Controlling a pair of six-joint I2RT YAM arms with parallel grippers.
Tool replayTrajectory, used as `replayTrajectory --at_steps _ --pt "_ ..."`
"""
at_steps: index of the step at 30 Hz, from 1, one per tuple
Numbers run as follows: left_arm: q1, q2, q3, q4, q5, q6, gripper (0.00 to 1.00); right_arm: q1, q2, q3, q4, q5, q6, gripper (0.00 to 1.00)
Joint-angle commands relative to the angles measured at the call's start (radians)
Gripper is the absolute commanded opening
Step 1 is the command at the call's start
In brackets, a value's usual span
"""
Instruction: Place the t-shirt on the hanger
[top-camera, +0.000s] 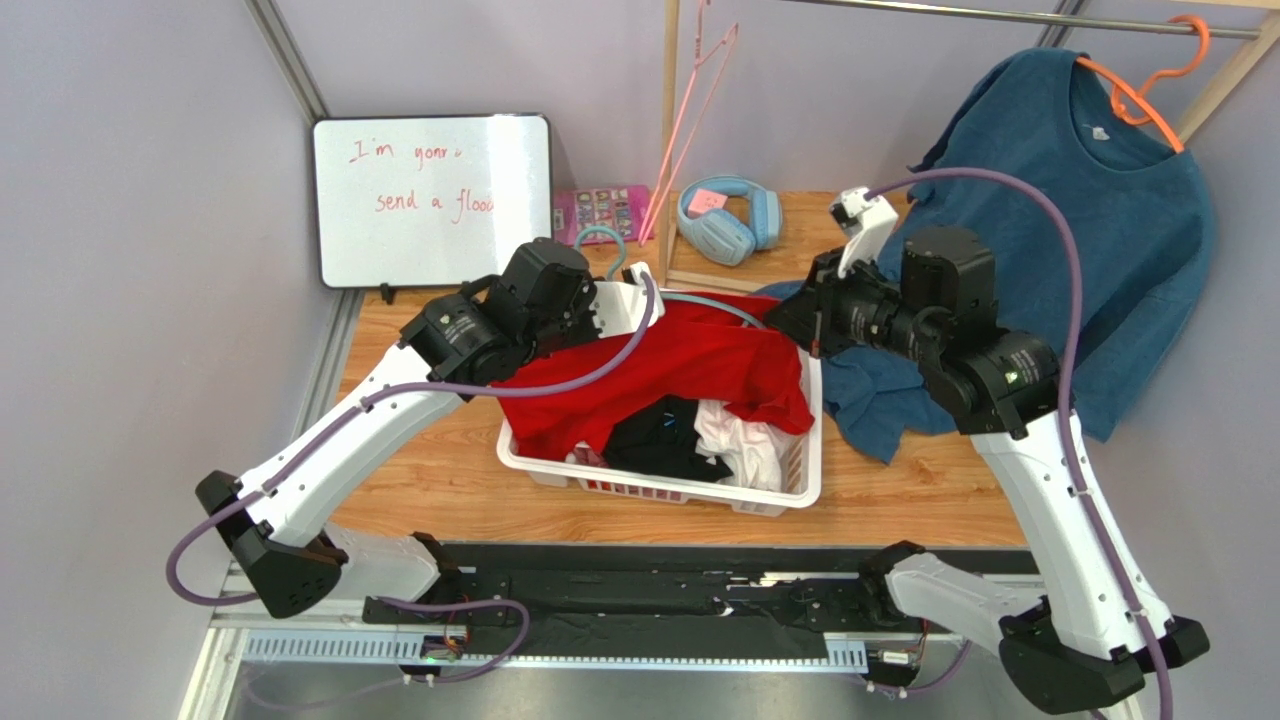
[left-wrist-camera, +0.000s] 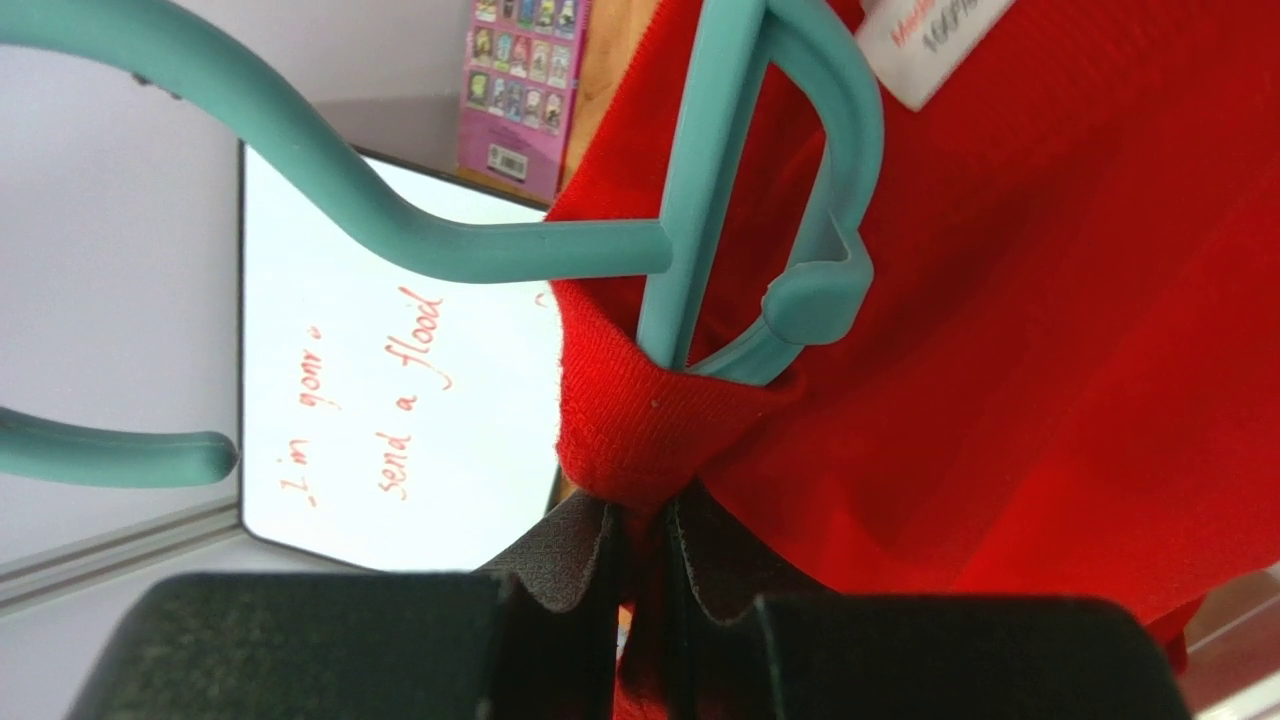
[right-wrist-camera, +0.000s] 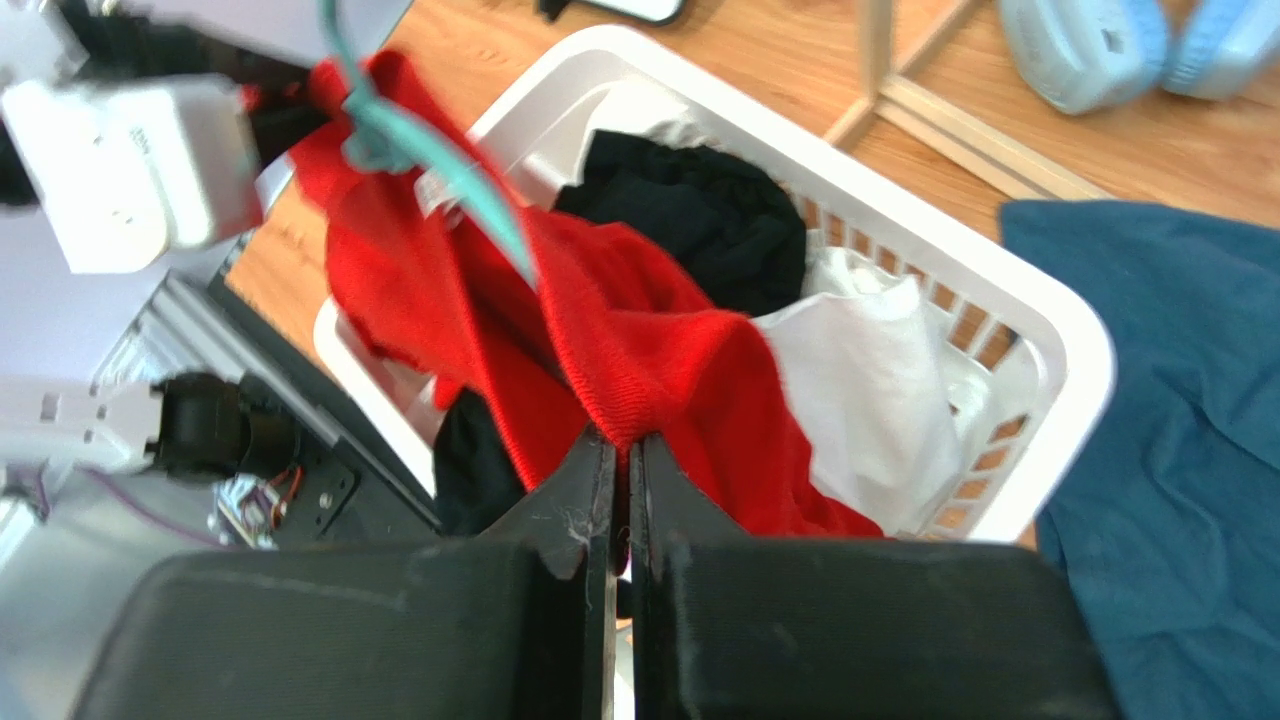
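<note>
Threading t-shirt (left-wrist-camera: 1052, 300) neck, left-wrist only: hanger (left-wrist-camera: 496, 252)

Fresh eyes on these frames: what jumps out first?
The bright red cloth t-shirt, stretched above the white plastic laundry basket. The left claw pinches a bunched edge of it at the teal plastic hanger; the right claw is shut on a fold. A teal-blue t-shirt hangs back right.

We record bright, even, diffuse light with faint shadows. Right wrist view: upper left blurred, smearing the teal plastic clothes hanger (right-wrist-camera: 451, 177).
</note>
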Motion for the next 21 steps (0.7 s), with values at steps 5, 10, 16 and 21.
replayTrajectory --at_steps 5,10,16,21 --pt "-0.029 -0.015 0.180 -0.101 0.022 -0.020 0.00 0.250 0.028 0.086 -0.034 0.115 -0.127 0.16" --pt "-0.030 -0.134 0.125 -0.033 0.105 0.024 0.00 0.258 0.093 0.303 -0.075 0.045 -0.342 0.66" --pt "-0.030 -0.182 0.139 0.035 0.094 0.051 0.00 0.256 0.125 0.502 -0.139 -0.001 -0.514 0.93" --pt "-0.029 -0.216 0.151 0.106 0.079 0.095 0.00 0.227 0.061 0.424 -0.176 0.014 -0.528 0.94"
